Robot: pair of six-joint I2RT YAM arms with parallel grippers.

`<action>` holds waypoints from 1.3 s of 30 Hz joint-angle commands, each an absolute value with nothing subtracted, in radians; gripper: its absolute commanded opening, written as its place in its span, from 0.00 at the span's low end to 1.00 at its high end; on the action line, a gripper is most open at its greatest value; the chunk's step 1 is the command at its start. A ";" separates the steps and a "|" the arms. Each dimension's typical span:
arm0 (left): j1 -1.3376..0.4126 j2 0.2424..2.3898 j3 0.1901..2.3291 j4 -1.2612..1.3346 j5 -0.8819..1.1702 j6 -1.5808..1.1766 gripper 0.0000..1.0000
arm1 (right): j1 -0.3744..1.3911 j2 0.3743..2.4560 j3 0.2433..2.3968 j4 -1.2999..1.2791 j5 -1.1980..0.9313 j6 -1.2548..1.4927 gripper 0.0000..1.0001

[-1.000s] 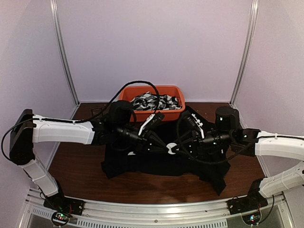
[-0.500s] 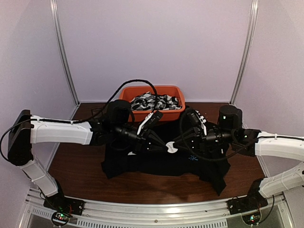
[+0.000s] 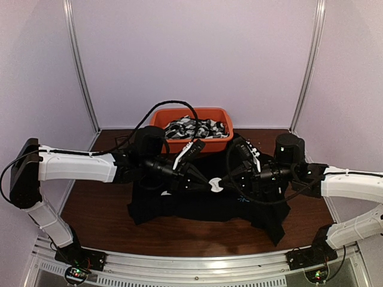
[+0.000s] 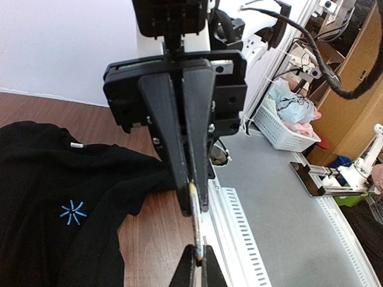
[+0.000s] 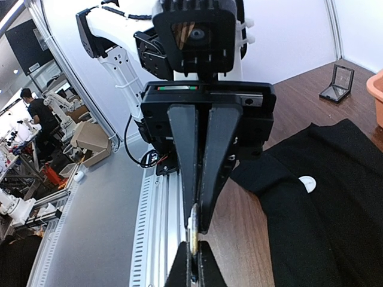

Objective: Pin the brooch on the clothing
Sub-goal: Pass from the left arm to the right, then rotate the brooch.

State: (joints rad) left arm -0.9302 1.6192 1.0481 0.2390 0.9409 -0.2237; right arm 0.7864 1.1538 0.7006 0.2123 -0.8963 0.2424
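Observation:
The brooch [image 3: 215, 186], a small white round piece, hangs above the black shirt [image 3: 191, 209], held between both grippers. My left gripper [image 3: 207, 182] is shut on its left edge and my right gripper [image 3: 224, 182] on its right edge. In the left wrist view the brooch [image 4: 196, 233] is edge-on between my left gripper [image 4: 197, 266] and the right fingers above. In the right wrist view the brooch [image 5: 192, 230] sits in my right gripper [image 5: 192, 263]. The shirt's blue starburst [image 3: 242, 199] also shows in the left wrist view [image 4: 72, 212], and its white tag [image 5: 307, 183] in the right wrist view.
An orange bin [image 3: 190, 110] with black-and-white patterned fabrics [image 3: 197, 127] stands behind the shirt. A small black square case [image 5: 337, 84] lies on the brown table at the far left. The metal rail [image 3: 197, 266] runs along the near edge.
The right arm has drawn back a little to the right, uncovering the blue starburst. The brooch and the left gripper stay almost where they were.

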 commanded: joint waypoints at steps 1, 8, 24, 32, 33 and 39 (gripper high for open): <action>-0.936 1.594 1.040 0.268 0.950 -0.228 0.00 | 0.778 1.143 0.698 0.205 -0.895 0.240 0.00; -0.918 1.560 1.081 0.135 0.895 -0.166 0.49 | 0.779 1.153 0.757 0.072 -0.849 0.200 0.00; -0.920 1.662 1.270 -0.199 0.836 0.021 0.53 | 0.779 1.208 0.808 -0.053 -0.898 0.184 0.00; -0.937 1.697 1.281 -0.216 0.832 0.041 0.41 | 0.778 1.241 0.810 0.024 -0.936 0.236 0.00; -0.937 1.698 1.281 -0.216 0.832 0.041 0.39 | 0.779 1.245 0.809 0.033 -0.941 0.245 0.00; -0.936 1.706 1.284 -0.206 0.843 0.036 0.35 | 0.778 1.260 0.814 0.028 -0.934 0.248 0.00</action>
